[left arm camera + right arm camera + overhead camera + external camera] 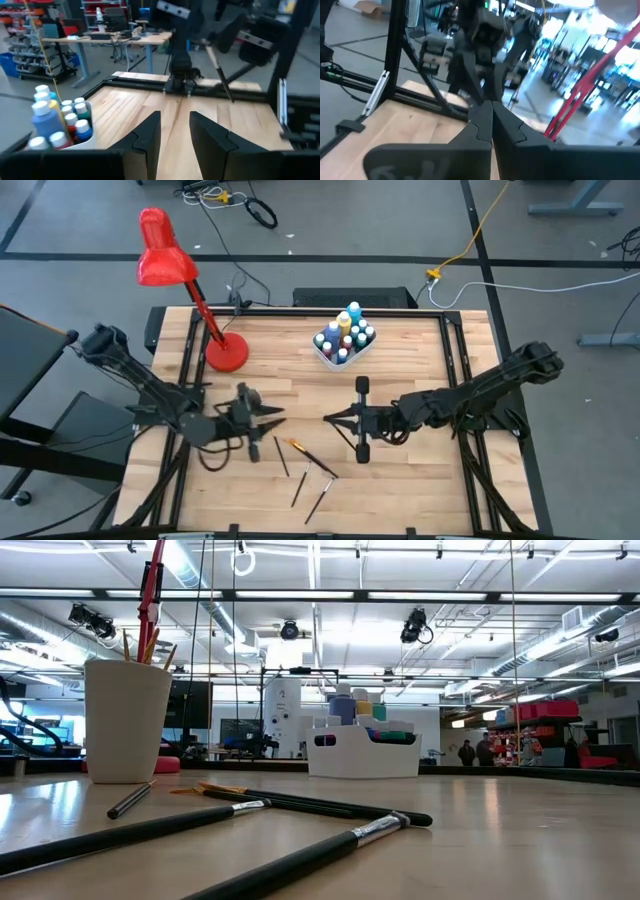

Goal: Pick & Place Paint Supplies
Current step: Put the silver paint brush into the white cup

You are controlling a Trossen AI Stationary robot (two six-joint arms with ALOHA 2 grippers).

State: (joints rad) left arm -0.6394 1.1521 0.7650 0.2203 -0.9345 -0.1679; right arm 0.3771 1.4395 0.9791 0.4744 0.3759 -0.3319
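Loose paintbrushes (300, 808) lay on the worktop (400, 470) near both claws: right claw (330, 418) clenched on a paintbrush, left claw (282, 416) part-open (nothing gripped).

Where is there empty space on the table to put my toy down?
Bare wood lies between the red lamp's base and the white tray of paint bottles, and along the table's right edge. It is crowded in the front middle, where the loose paintbrushes lie below the two arms' fingers.
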